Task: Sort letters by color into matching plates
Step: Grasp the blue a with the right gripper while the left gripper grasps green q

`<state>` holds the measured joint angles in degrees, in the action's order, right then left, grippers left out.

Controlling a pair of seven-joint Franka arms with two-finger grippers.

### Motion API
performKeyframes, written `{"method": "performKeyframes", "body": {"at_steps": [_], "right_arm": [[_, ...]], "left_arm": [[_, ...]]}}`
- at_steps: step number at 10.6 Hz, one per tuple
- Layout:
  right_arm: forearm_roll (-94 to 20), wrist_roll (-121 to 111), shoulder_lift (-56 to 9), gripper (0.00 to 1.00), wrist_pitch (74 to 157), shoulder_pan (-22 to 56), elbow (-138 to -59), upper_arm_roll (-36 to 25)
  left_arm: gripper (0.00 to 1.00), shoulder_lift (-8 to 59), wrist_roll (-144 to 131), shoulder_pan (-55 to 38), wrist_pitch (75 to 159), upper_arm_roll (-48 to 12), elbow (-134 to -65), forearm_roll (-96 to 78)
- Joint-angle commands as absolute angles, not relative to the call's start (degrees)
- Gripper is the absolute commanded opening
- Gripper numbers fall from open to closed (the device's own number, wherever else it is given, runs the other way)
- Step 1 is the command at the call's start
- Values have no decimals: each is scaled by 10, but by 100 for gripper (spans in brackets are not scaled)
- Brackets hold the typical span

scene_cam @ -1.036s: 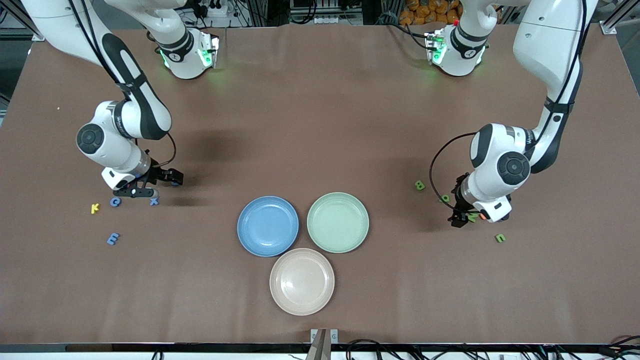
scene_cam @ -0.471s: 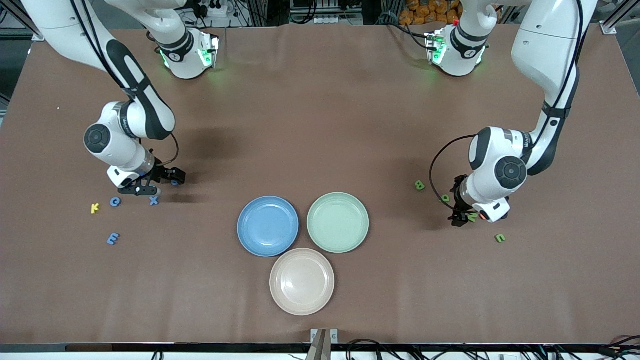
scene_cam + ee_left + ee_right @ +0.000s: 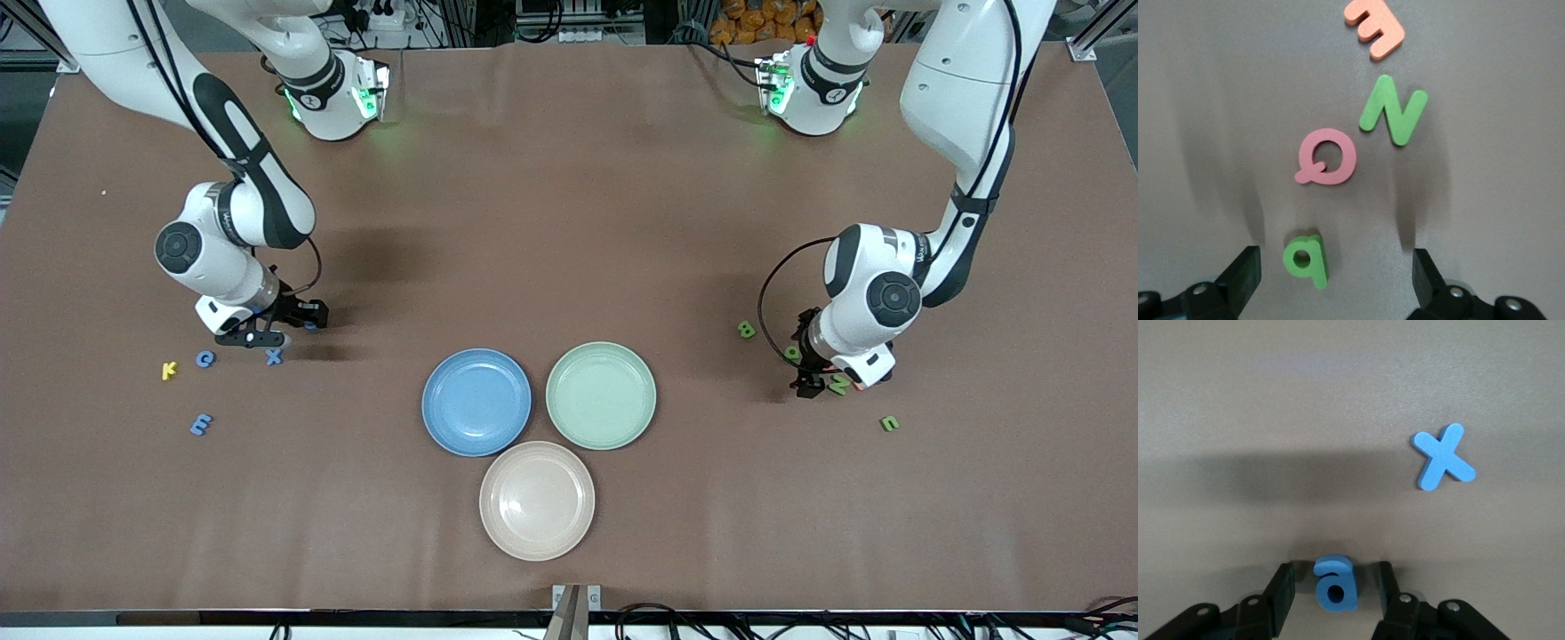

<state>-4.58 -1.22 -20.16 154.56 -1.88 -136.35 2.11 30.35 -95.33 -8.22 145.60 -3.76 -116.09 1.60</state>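
Right gripper (image 3: 1335, 603) around blue "a" (image 3: 1335, 584), near blue "X" (image 3: 1442, 457)

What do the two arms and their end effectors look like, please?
Both arms have glossy white shells with black joint bands and round dark caps. A thin black cable loops beside each wrist. Green lights glow at their bases. The left end effector and right end effector are black, with two fingers each.

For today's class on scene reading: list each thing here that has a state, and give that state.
Blue plate: empty.
Green plate: empty.
Beige plate: empty.
Left gripper: open, coming down above the small green letter.
Right gripper: fingers either side of the small blue letter, gaps visible.
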Motion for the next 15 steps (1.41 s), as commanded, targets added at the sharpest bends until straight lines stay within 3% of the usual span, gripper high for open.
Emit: {"method": "performKeyframes", "body": {"at_steps": [1,5,6,8,9,10,11,15], "right_arm": [[-53,-10,-200,47,1553,-29,-1372,36],[-52,-11,-200,28,1553,-29,-1376,35],[-52,-12,-200,20,1552,-29,-1376,35],[-52,-12,-200,15,1550,-30,-1375,35],[-52,-11,-199,9,1546,-30,-1373,36],[-52,-11,-197,8,1544,-31,-1370,35],[-52,-10,-193,8,1538,-32,-1368,36],[-52,-10,-179,8,1433,-38,-1301,36]], "left_arm": [[100,298,-976,-86,1469,-37,-1184,31],[100,299,-976,-91,1488,-37,-1193,31],[100,300,-976,-91,1488,-36,-1193,31],[100,301,-976,-89,1494,-36,-1193,31],[87,302,-976,-90,1495,-35,-1193,31],[32,303,-995,-92,1497,-34,-1192,30],[2,309,-1021,-92,1499,-33,-1190,43],[0,314,-1034,-93,1505,-33,-1187,78]]}}
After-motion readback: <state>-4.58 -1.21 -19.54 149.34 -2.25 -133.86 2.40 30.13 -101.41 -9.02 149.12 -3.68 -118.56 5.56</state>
